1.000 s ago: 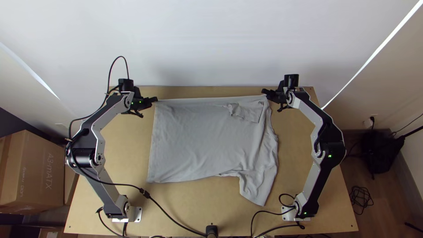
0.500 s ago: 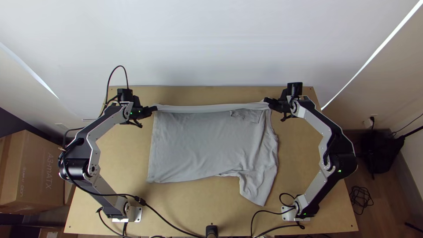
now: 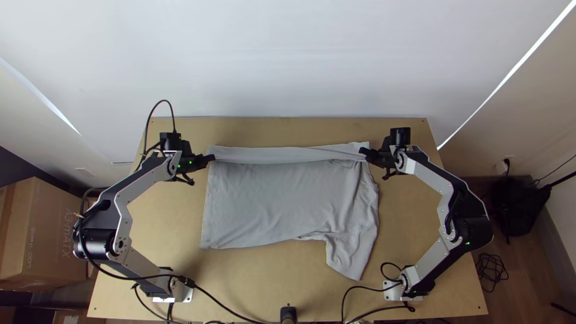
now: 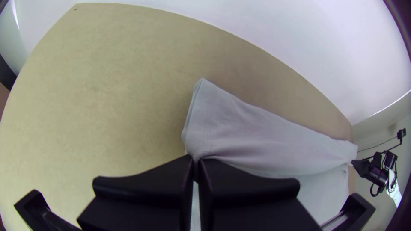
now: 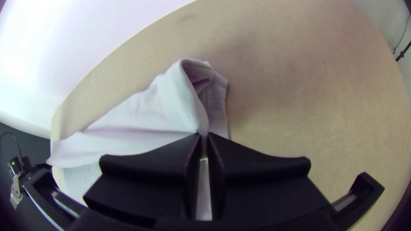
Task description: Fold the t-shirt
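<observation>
The grey t-shirt (image 3: 276, 204) lies on the table, its far part lifted and lapped over in a long strip between the grippers. One sleeve points toward the near edge at the right. At the far left corner of the cloth is my left gripper (image 3: 212, 158); in the left wrist view the left gripper (image 4: 196, 159) is shut on the t-shirt (image 4: 257, 128). My right gripper (image 3: 362, 152) is at the far right corner; in the right wrist view the right gripper (image 5: 204, 136) pinches the t-shirt (image 5: 158, 107), which folds over beside the fingertips.
Bare wooden table (image 3: 288, 129) shows beyond the cloth and on its left and right. A black cable (image 3: 228, 295) runs over the near left part of the table. A cardboard box (image 3: 45, 234) stands beyond the left edge.
Both grippers have come toward the near side while holding the cloth. The far edge has come with them, the lapped-over strip has grown wider, and the small crumpled patch is now largely covered.
</observation>
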Robot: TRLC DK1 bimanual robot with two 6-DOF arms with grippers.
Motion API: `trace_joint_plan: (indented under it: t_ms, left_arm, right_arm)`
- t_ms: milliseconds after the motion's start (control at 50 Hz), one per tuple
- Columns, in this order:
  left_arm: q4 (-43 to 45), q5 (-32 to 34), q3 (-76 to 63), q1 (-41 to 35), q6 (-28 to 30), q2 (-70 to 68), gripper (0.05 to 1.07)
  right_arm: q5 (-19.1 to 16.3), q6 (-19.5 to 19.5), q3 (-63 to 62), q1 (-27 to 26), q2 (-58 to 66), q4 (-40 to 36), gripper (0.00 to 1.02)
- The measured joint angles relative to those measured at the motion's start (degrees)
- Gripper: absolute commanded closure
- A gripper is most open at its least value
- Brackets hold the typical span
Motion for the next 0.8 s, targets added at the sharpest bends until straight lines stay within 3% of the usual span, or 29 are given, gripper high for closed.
trace_joint_plan:
  t_ms: [80, 260, 460, 800]
  left_arm:
    - [0.17, -0.04, -1.9, -0.28, 0.02, -0.9, 1.02]
    - [0.33, -0.09, -4.02, -0.33, 0.68, -2.32, 0.5]
    - [-0.37, -0.22, -4.98, -0.15, 1.81, -4.5, 0.15]
    - [-4.31, -0.13, -7.15, 1.57, 3.1, -13.07, 0.12]
  right_arm:
    - [-0.02, 0.33, -0.48, 0.0, -0.02, 0.63, 0.74]
    - [0.24, 1.27, -1.42, -0.92, -1.09, 0.57, 0.58]
    - [0.44, 1.29, -3.82, -2.64, -6.73, 0.2, 0.4]
    - [0.42, 1.25, -9.51, -2.86, -28.28, -10.34, 0.37]
